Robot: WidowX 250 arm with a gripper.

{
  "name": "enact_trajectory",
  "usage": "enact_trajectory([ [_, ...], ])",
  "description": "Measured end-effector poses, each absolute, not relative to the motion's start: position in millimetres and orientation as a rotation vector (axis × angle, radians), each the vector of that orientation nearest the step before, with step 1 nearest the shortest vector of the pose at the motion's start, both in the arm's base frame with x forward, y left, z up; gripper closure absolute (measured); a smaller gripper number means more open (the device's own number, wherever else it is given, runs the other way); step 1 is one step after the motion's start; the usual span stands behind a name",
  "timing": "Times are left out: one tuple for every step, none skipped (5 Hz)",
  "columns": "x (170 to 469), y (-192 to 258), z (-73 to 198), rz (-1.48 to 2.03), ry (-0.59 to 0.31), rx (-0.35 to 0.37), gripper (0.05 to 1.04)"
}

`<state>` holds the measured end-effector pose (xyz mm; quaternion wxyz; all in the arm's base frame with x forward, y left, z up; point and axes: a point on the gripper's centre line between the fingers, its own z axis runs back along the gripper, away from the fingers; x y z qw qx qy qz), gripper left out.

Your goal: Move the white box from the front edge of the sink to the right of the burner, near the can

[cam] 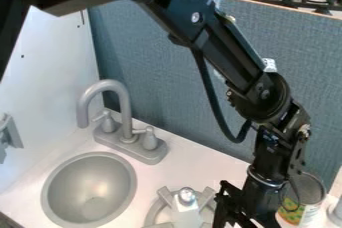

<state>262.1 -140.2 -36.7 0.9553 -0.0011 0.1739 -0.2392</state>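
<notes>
White with a silvery top, the object (186,208) sits over the grey burner (164,194), on the claw's (235,215) sink (45,192) side, its long axis running roughly up the view. Opposite, the can (308,190) stands near the counter's (200,161) back edge. Whether the claw is apart or together, I cannot tell.

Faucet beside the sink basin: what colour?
The faucet is plain grey; best seen in the camera view.

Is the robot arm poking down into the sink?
No, the robot arm comes down in front of the can, away from the sink.
</notes>
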Motion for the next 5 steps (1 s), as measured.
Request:
enact_trajectory([
  [252.9, -137.2, -44.2, -0.529, 0.350, -0.023, 0.073],
  [256.8, -138.6, -28.7, -0.546, 0.275, -0.035, 0.077],
  [259.0, -136.7, -12.9, -0.566, 0.230, -0.024, 0.081],
  [264.8, -142.3, 9.5, -0.616, 0.163, -0.004, 0.081],
  [273.8, -160.1, 22.1, -0.664, 0.097, 0.060, 0.081],
])
